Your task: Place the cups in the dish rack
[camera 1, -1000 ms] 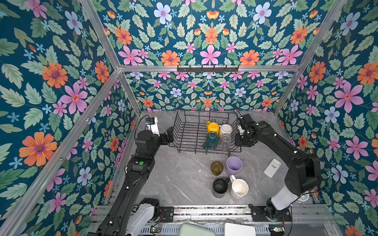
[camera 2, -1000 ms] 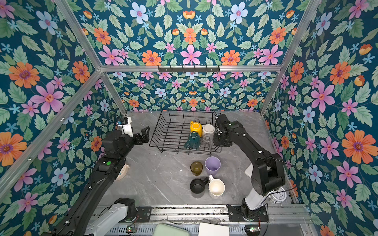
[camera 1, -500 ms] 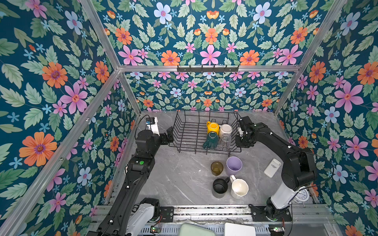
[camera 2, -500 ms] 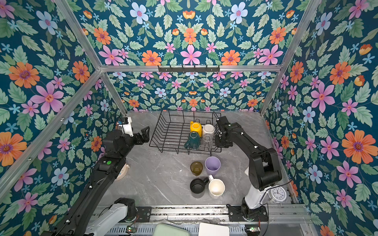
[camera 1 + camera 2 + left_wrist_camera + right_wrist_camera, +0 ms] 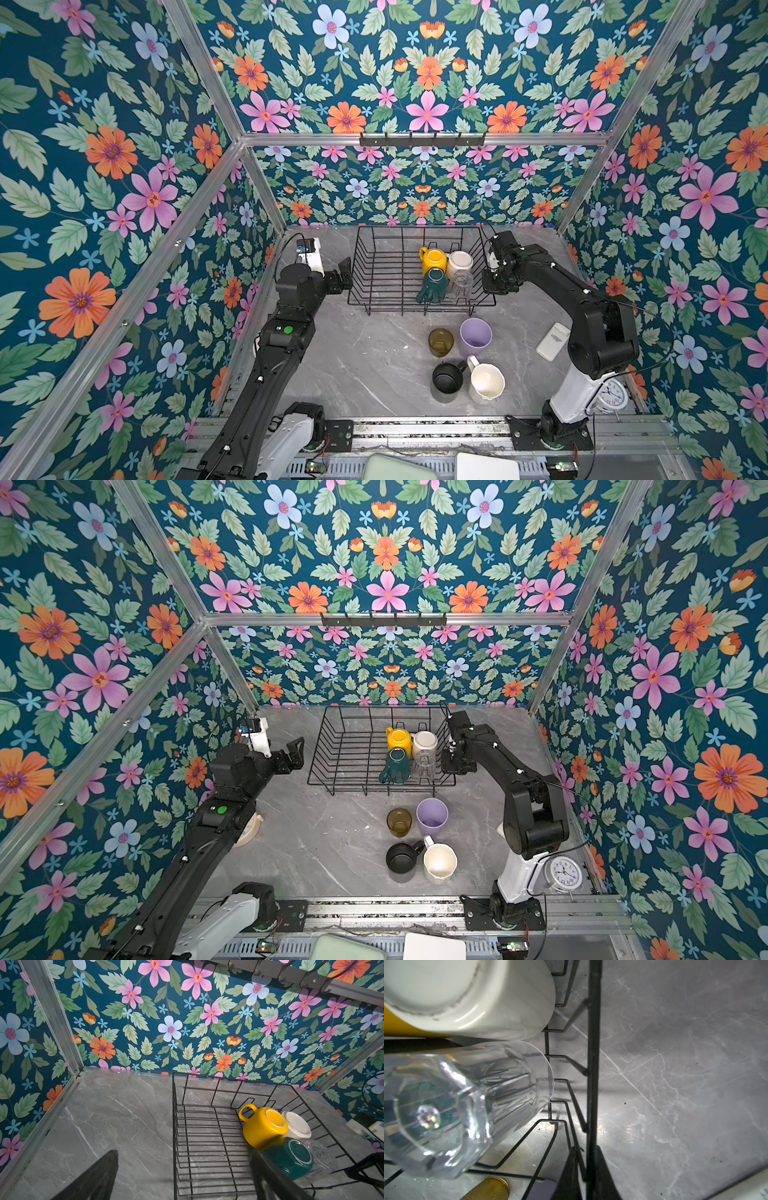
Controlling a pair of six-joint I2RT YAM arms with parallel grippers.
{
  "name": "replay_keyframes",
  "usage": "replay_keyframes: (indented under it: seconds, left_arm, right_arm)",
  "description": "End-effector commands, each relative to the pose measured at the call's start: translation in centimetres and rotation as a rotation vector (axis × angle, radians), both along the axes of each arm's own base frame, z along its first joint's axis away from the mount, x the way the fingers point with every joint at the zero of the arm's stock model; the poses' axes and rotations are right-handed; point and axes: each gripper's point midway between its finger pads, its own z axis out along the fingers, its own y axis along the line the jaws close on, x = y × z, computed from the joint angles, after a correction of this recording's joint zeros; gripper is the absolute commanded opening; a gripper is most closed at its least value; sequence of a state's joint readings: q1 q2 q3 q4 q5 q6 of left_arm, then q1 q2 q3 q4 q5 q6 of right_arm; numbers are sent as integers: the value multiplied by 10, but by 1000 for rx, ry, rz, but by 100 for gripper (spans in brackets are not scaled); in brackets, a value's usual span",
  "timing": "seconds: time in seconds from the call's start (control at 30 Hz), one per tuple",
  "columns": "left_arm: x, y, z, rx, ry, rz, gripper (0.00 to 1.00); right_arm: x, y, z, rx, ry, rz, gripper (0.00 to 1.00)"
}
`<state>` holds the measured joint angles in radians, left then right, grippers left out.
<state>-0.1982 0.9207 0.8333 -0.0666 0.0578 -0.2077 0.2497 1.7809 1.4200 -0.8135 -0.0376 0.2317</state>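
Dish rack point(image 5: 386, 270) holds four cups point(image 5: 434, 259), inverted for draining; right tool point(image 5: 489, 286) clamps its side wire, likely steadying it; left tool point(image 5: 341, 274) stands open-jawed.

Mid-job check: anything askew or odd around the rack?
Yes: the right gripper seems closed on the dish rack's side wire, not a cup. Inside, the clear glass lies tilted beside the white mug.

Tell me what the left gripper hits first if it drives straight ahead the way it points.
Hard to say: the exact height of the open left gripper against the dish rack's wires is unclear, so whether it would meet them or something beyond can't be told.
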Motion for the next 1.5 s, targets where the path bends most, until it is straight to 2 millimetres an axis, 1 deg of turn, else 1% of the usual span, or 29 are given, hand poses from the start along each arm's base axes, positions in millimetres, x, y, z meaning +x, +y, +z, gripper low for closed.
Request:
replay_keyframes:
  seconds: [0.0, 0.13, 0.17, 0.23, 0.3, 0.33, 0.37, 0.5, 0.57, 0.6, 0.67, 0.77, 0.87, 0.97, 1.13, 1.27, 1.37, 1.47]
  left_arm:
    - [2, -1, 4, -2, -17, -2, 100]
    - [2, -1, 5, -4, -20, -3, 100]
    - [2, 0, 5, -5, -18, -2, 100]
    - [2, 0, 6, -6, -20, -1, 100]
    - [1, 0, 6, -7, -20, -1, 100]
    - [1, 0, 7, -8, -22, 0, 100]
    - [1, 1, 6, -7, -22, 2, 100]
    - [1, 1, 6, -9, -23, 4, 100]
    - [1, 1, 7, -13, -25, 2, 100]
    - [1, 1, 7, -15, -25, 0, 100]
    - [1, -1, 7, -19, -24, -4, 100]
    - [1, 0, 7, -20, -24, -5, 100]
    - [2, 0, 6, -22, -22, -3, 100]
    - [2, -1, 5, -25, -18, -4, 100]
    - [2, -1, 6, -27, -20, -4, 100]
    - [2, 0, 5, -26, -18, -2, 100]
    - [2, -1, 5, -27, -17, -6, 100]
    - [3, 0, 5, -27, -17, -3, 100]
  right_arm:
    - [-1, -8, -1, -54, 1, 14, 16]
    - [1, -7, 18, -36, -43, 0, 24]
    - [1, -7, 25, -31, -57, -6, 28]
    - [0, -8, 38, -23, -80, -19, 40]
    - [-2, -8, 52, -9, -107, -31, 47]
    - [-7, -8, 67, 7, -137, -37, 50]
    - [-11, -9, 76, 20, -151, -43, 52]
    - [-40, -5, 99, 100, -177, -66, 53]
    - [-60, -2, 110, 118, -209, -64, 53]
    - [-69, -1, 113, 115, -213, -59, 53]
    - [-90, 1, 113, 101, -202, -52, 53]
    - [-117, 6, 106, 102, -178, -46, 53]
    - [-137, 9, 95, 115, -150, -67, 53]
    - [-150, 11, 82, 108, -126, -69, 53]
    - [-159, 20, 68, 122, -98, -77, 53]
    - [-159, 28, 57, 116, -85, -72, 53]
    - [-158, 29, 48, 90, -70, -76, 53]
    - [-155, 35, 39, 101, -62, -85, 52]
